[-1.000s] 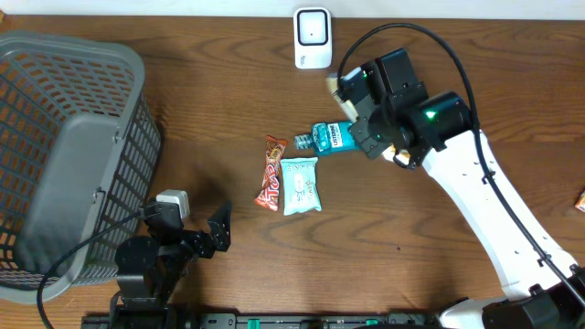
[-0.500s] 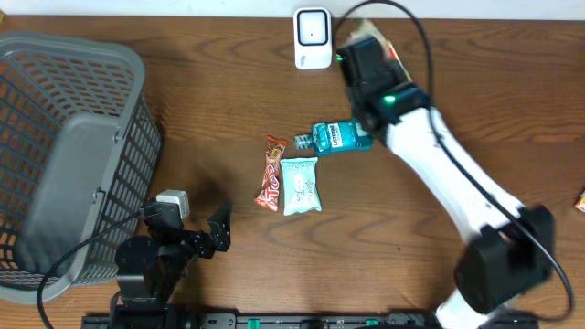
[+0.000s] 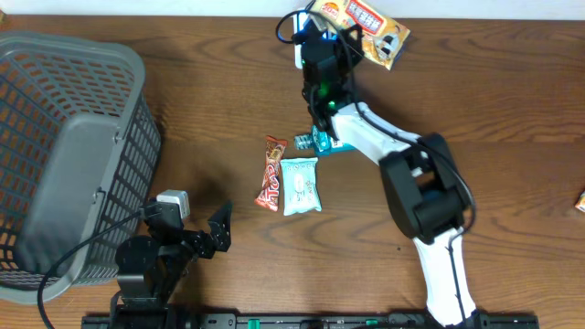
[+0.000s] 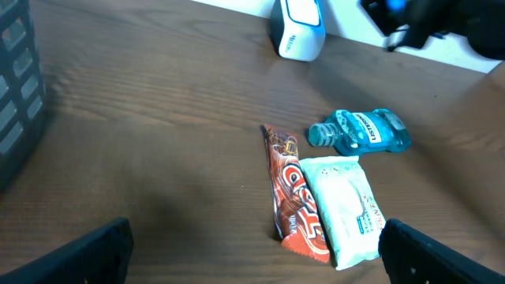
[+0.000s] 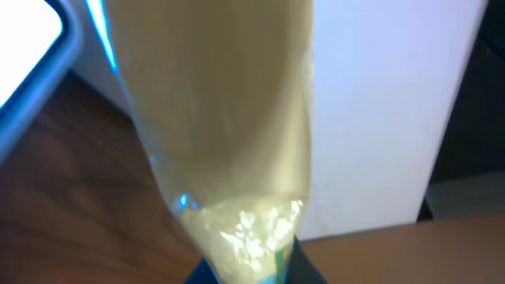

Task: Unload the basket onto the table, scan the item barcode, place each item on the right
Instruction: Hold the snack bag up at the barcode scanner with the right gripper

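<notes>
The brown wooden table ends at a white wall just behind the scanner. From overhead I can barely see the scanner, because my right gripper sits over it. It is clamped on a snack packet that sticks out just right of the scanner. The right wrist view is a yellowish blur of packet, with a blue-edged corner of the scanner at the left. The packet's print has red panels, but I can't read it.

In front of the scanner, the arm half covers the mouthwash bottle. Its label is illegible, as is the lettering on the candy bar and wipes pack in front of it. My left gripper hangs wide apart, well away from the scanner, beside the grey basket.
</notes>
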Controlling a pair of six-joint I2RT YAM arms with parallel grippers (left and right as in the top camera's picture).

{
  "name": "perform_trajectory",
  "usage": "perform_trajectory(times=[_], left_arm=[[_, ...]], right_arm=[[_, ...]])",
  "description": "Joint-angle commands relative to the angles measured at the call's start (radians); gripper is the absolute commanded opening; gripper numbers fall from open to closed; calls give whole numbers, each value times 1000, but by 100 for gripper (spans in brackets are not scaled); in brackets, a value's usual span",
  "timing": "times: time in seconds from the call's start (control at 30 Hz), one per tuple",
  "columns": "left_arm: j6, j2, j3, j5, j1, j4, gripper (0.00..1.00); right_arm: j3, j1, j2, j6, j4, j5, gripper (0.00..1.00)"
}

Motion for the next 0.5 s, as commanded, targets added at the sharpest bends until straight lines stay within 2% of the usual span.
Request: perform_trajectory(times=[0.0, 0.1, 0.2, 0.27, 0.47], left_arm=[[9, -5, 1, 9, -2, 0, 99], [9, -5, 1, 9, -2, 0, 99], [9, -5, 1, 9, -2, 0, 99], [9, -4, 1, 9, -2, 0, 99], [9, -5, 1, 9, -2, 0, 99]], right_arm=[[153, 6, 112, -158, 10, 44, 1], [279, 10, 214, -189, 6, 89, 1], [312, 20, 275, -261, -24, 105, 1], [311, 26, 285, -219, -105, 102, 1], [311, 29, 293, -204, -149, 104, 1]])
